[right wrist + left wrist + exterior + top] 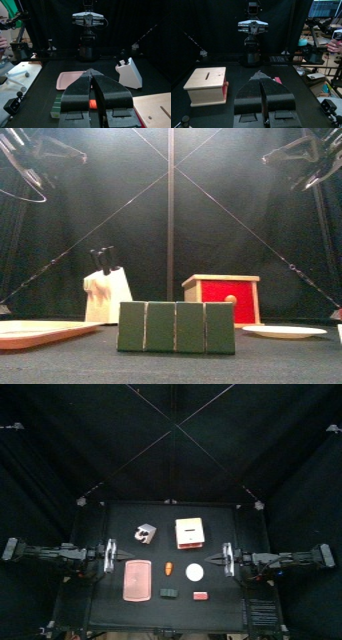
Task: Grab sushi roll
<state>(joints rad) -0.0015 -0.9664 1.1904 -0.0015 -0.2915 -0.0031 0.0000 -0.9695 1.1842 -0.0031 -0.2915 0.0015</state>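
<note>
Two pincers, both mine, both empty. My left pincer (263, 80) has its jaws pressed together, tips meeting, at the worktop's left edge. My right pincer (91, 75) is likewise closed on nothing, at the right edge.

Beyond the left pincer's tips sits a wooden box (206, 85) with a slot in its top and a red front; the opposite arm stands past the far edge. Beyond the right pincer's tips lie the pink tray (68, 80) and the white knife block (128, 73), with the orange carrot piece (93, 103) just beside the jaws.

The sushi roll (168, 593) is near the worktop's (120, 519) front edge, roughly midway between the two arms, in front of the carrot piece, with the pink tray to its left and the small pink-red block (201, 596) to its right. It touches neither pincer. A white plate (195, 571) lies right of the carrot piece.
</note>
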